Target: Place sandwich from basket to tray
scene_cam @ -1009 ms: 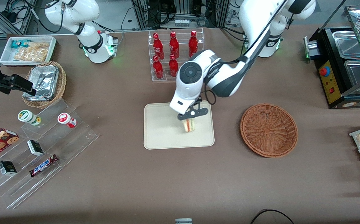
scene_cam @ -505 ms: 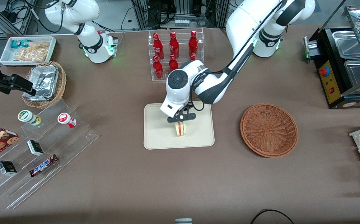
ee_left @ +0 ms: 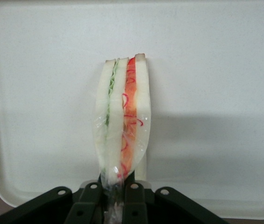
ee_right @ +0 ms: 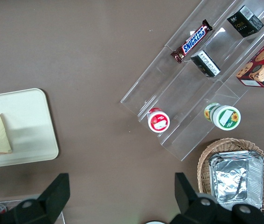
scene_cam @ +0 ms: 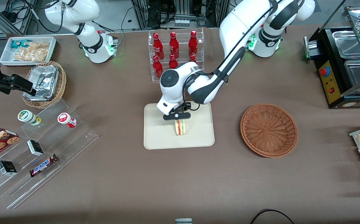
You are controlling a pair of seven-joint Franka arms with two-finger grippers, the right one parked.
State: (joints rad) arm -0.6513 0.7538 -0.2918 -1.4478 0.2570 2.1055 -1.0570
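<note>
The triangular white-bread sandwich (scene_cam: 180,127) with red-orange and green filling stands on edge on the flat cream-beige rectangular plastic tray (scene_cam: 158,137), near its middle. In the wrist view its clear wrapper (ee_left: 118,179) runs down between the two black fingers (ee_left: 86,211). The left arm's pincer (scene_cam: 176,116) sits directly above the sandwich, on its side farther from the front camera, closed narrowly on the sandwich's end. The tray lies on the brown bench (scene_cam: 180,180). The round reddish-brown woven wicker basket (scene_cam: 268,129) sits well apart from the tray, toward the working arm's end of the bench.
</note>
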